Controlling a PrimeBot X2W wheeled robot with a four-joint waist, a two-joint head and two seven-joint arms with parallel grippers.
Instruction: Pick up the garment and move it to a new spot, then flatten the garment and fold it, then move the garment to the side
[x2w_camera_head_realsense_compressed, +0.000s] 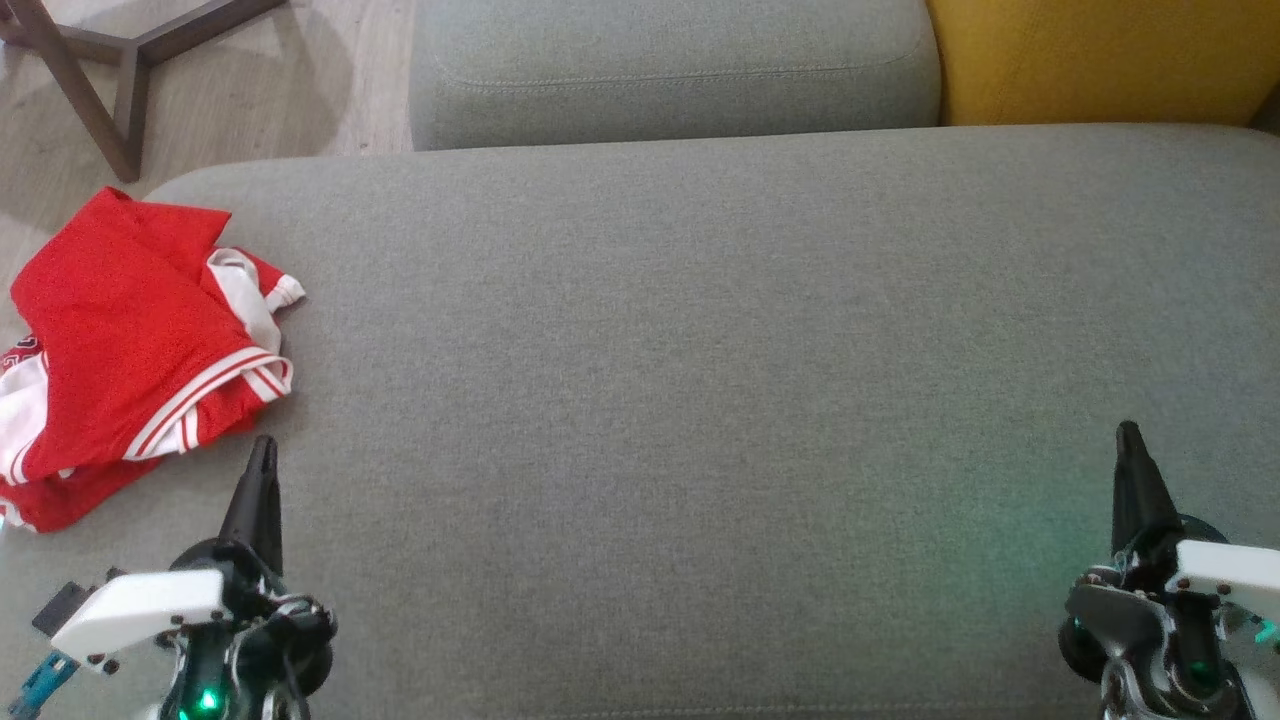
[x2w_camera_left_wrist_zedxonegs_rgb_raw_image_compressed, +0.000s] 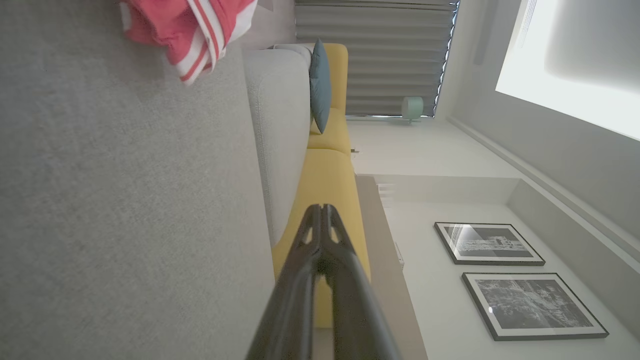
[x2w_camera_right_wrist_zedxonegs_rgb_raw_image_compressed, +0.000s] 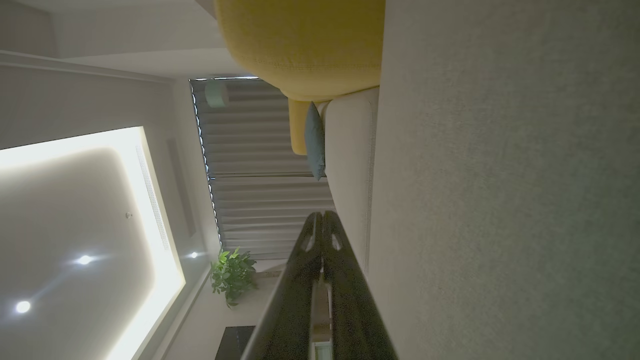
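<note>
The red-and-white garment (x2w_camera_head_realsense_compressed: 130, 340) lies crumpled at the left end of the grey sofa seat (x2w_camera_head_realsense_compressed: 700, 380), bunched in loose folds with its striped trim showing, right up against the seat's left edge. The left hand (x2w_camera_head_realsense_compressed: 262, 450) hovers at the near left, just beside the cloth's near edge. Its two dark fingers are clenched together and it grasps nothing. The right hand (x2w_camera_head_realsense_compressed: 1130, 435) is at the near right, well apart from the garment, also clenched tight and empty. Beyond the seat sit a second grey cushion (x2w_camera_head_realsense_compressed: 670, 70) and a yellow one (x2w_camera_head_realsense_compressed: 1100, 60). Dark wooden table legs (x2w_camera_head_realsense_compressed: 100, 90) stand on the pale floor at the far left.
</note>
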